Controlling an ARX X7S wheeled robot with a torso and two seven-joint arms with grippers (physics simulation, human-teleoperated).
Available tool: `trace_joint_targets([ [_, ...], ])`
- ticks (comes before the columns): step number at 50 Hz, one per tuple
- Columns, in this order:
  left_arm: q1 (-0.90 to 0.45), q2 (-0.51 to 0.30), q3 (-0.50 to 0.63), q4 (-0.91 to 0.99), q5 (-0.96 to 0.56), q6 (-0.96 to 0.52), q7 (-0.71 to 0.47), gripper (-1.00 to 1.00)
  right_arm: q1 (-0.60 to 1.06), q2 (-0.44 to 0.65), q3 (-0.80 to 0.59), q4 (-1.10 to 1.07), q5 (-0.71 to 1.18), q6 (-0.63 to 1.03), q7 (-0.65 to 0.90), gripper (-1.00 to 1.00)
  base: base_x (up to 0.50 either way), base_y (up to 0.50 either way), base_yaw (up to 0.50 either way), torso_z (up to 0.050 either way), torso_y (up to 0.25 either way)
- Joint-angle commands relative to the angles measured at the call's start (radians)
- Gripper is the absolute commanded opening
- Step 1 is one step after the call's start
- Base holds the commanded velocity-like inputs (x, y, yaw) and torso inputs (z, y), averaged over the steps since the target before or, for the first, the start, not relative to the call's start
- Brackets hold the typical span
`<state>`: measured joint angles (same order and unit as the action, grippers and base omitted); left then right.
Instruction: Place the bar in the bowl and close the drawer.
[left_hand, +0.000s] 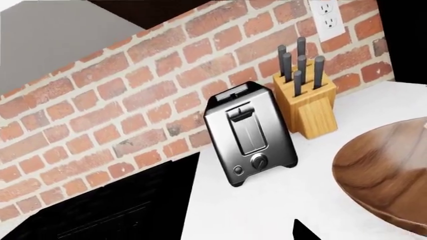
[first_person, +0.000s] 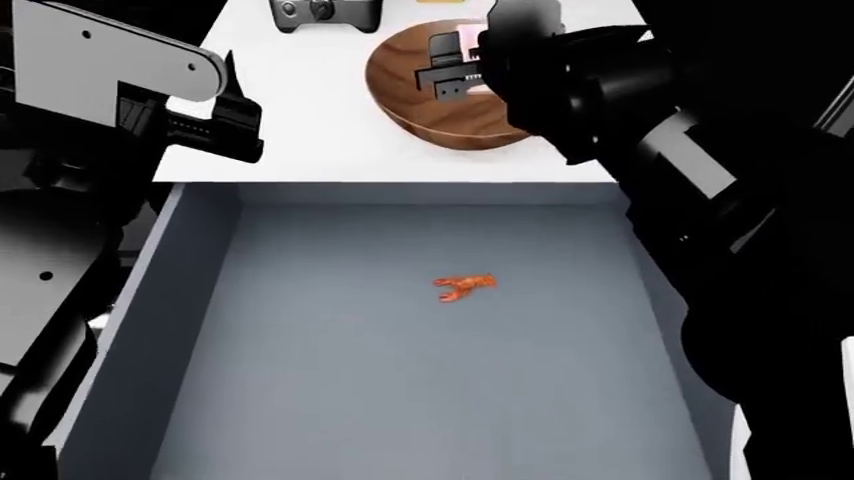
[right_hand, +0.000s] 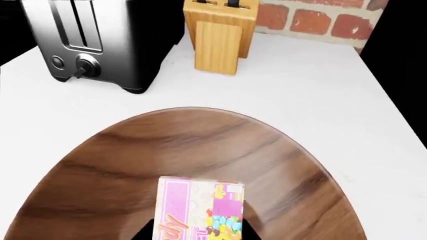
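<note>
Right gripper (first_person: 451, 72) is over the bowl (first_person: 414, 115), jaws clenched on the pink bar (right_hand: 200, 210), which sits just above the bowl's wooden floor. The drawer (first_person: 187, 300) stands wide open below the bowl's counter, a tiny orange-red lobster (first_person: 463, 287) on its grey floor. Left gripper (first_person: 240, 125) hangs left of the bowl; can't tell if it's parted. Toaster (left_hand: 248, 132) and knife block (left_hand: 307, 97) stand behind the bowl.

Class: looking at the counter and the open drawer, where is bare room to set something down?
Bare white counter lies between the wooden knife block and its right edge. The grey drawer floor is bare around the small orange lobster. Crowded: the brown wooden bowl, under the right gripper.
</note>
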<state>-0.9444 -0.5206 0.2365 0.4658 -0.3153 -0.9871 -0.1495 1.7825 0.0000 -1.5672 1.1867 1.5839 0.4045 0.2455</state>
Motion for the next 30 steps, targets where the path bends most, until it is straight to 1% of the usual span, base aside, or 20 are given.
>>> trace_joint_targets([
  [1,-0.004,0.000,0.004,-0.002,-0.001,0.000,-0.001,1.00,0.004,0.000,-0.005,0.003,0.000,0.010,-0.010,-1.00,0.00,0.00,0.00,0.000,-0.250],
  [5,-0.007,0.009,-0.012,-0.004,-0.009,-0.009,-0.008,1.00,0.005,0.000,-0.005,0.003,0.002,0.008,-0.011,-1.00,0.00,0.00,0.00,0.000,-0.027],
  [24,-0.009,0.010,-0.013,-0.011,-0.007,-0.004,-0.016,1.00,0.008,0.000,-0.010,0.007,0.030,-0.001,-0.020,-1.00,0.00,0.00,0.00,0.000,0.000],
  [25,-0.009,0.010,-0.012,-0.010,-0.007,-0.004,-0.016,1.00,0.008,0.000,-0.009,0.007,0.033,-0.002,-0.020,1.00,0.00,0.00,0.00,0.000,0.000],
  [30,-0.006,0.010,-0.015,-0.010,-0.010,-0.002,-0.016,1.00,0.006,0.000,-0.012,0.007,0.032,-0.004,-0.025,1.00,0.00,0.00,0.00,0.000,0.000],
])
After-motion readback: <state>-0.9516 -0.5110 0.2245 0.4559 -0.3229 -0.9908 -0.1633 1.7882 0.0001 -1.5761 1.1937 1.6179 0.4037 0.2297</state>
